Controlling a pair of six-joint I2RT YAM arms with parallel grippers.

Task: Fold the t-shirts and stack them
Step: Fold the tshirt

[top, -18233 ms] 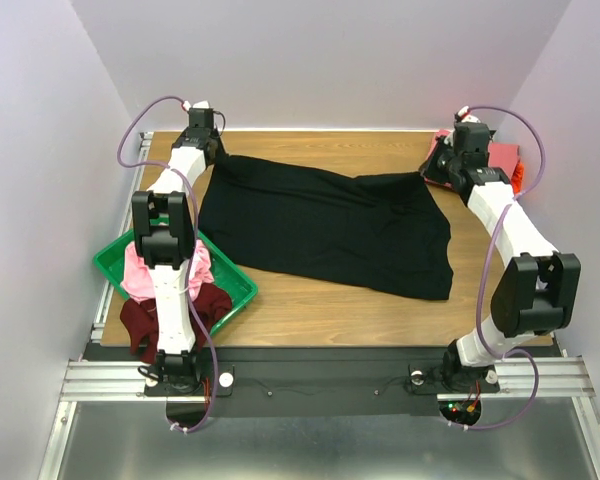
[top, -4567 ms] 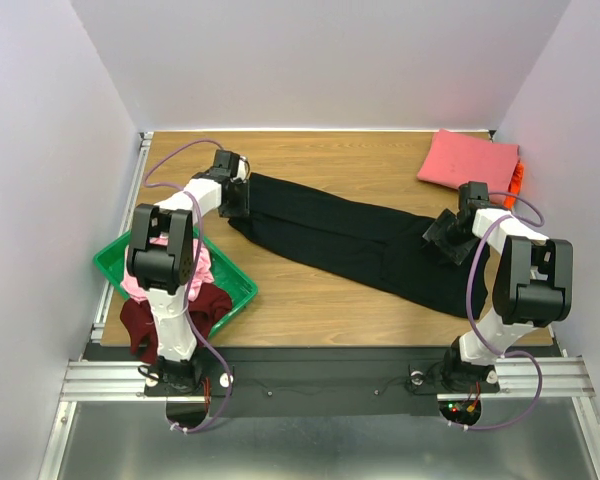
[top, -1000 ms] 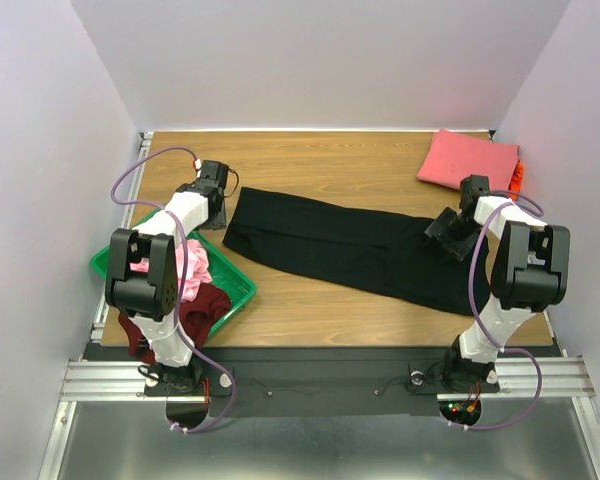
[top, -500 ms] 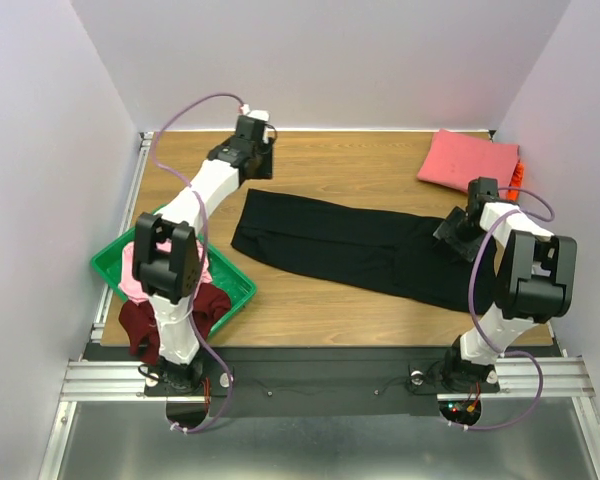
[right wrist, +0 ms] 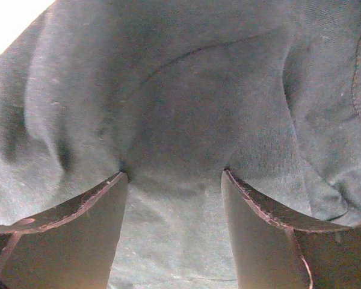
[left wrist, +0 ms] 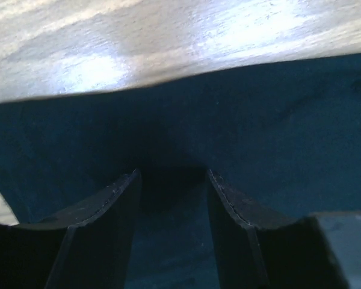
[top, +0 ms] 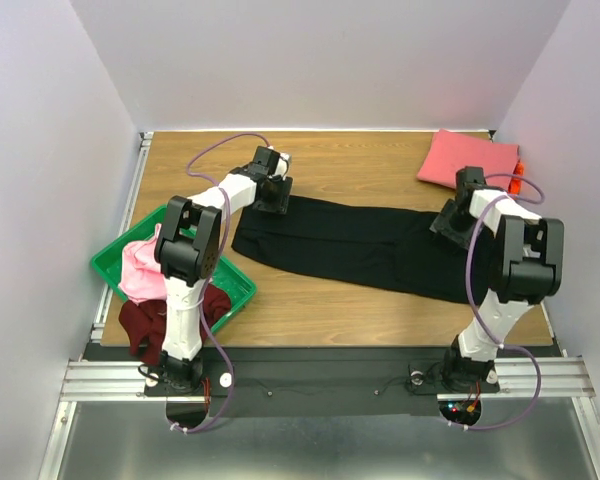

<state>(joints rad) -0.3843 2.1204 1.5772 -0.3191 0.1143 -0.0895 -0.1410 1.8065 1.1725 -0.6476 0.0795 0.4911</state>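
Note:
The black t-shirt [top: 350, 245] lies folded into a long band, running across the wooden table [top: 360, 160] from mid-left to the right. My left gripper [top: 273, 196] is at the far edge of its left end. In the left wrist view it [left wrist: 172, 177] is open, tips down on the black cloth [left wrist: 289, 120], with bare wood just beyond. My right gripper [top: 450, 222] is on the band's right end. Seen from the right wrist it [right wrist: 174, 177] is open too, fingertips pressed into rumpled black cloth [right wrist: 186, 108].
A folded coral-pink tee [top: 467, 160] lies at the back right corner with an orange one [top: 517, 178] showing beneath it. A green tray [top: 235, 288] at the front left holds a light pink tee [top: 143, 270]. A dark maroon tee [top: 145, 325] hangs over its near edge.
My left gripper swung from left of the shirt out over the far table, then back onto the shirt's far left edge. The right gripper shifted slightly farther back on the right end.

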